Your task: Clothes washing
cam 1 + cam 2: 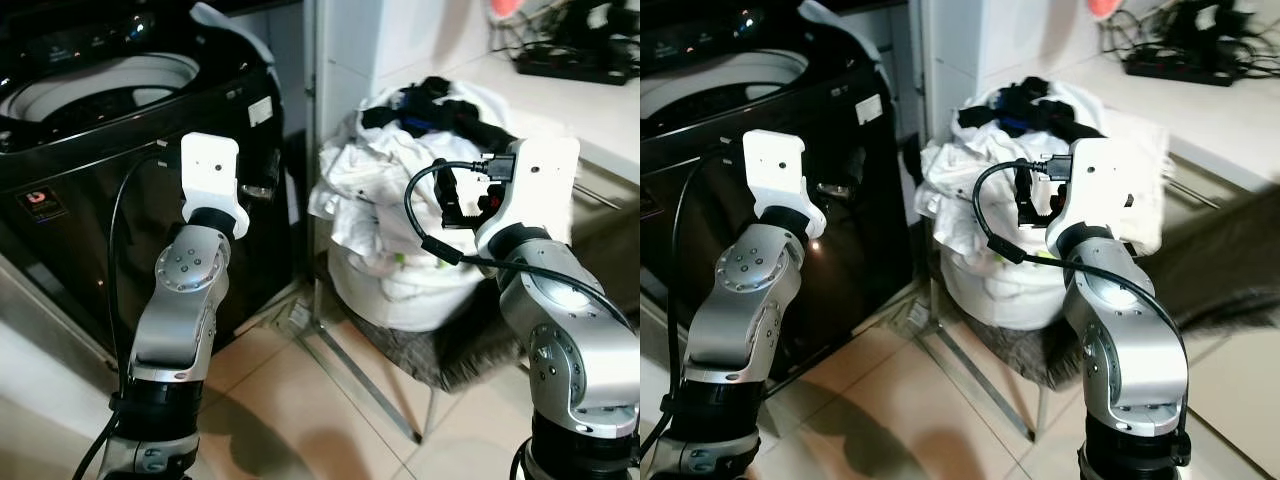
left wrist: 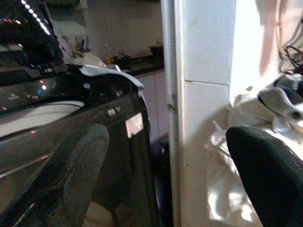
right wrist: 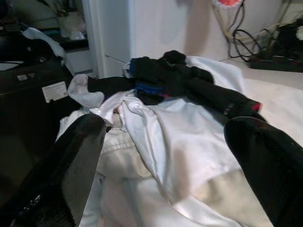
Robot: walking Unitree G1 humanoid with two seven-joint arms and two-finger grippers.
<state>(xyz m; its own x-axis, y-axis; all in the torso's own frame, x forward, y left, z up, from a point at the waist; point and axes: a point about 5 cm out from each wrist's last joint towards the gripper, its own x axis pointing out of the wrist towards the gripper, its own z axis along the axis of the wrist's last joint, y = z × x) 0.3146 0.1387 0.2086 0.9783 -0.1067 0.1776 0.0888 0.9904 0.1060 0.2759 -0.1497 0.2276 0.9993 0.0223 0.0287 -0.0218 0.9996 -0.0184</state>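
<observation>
At far left: black glossy top-loading washing machine (image 1: pixel 120 150), lid raised, pale drum opening (image 1: pixel 100 85) facing upward, standing on the tiled floor (image 1: pixel 300 400). Just in front of its right front corner: left gripper (image 2: pixel 165 156), raised at cabinet height, black fingers (image 2: pixel 71 175) spread wide, holding nothing, aimed into the gap between the machine and a white tiled pillar (image 2: pixel 203 94). Centre: the pillar itself. Right of the pillar: rounded white laundry basket (image 1: pixel 400 290) resting on a grey shaggy mat (image 1: pixel 440 350), heaped with crumpled white garments (image 3: pixel 180 142); across the top of the heap lies a bundle of black clothing with blue trim (image 3: pixel 184 80). The bundle's long axis runs roughly from the washer side toward the counter side, the far end trailing down the slope of the heap. Right: right gripper (image 3: pixel 165 156), level with the upper heap, fingers (image 3: pixel 75 161) wide apart, empty, pointed straight at the white garments below the black bundle. Far right: pale countertop (image 1: pixel 560 90) carrying a power strip and cables (image 1: pixel 570 55). Step judged: the approach for picking a garment from the basket, nothing yet loaded. Next move calls for the right gripper to advance and descend into the cloth, pinch a fold, lift clear, then carry it left over the drum opening.
</observation>
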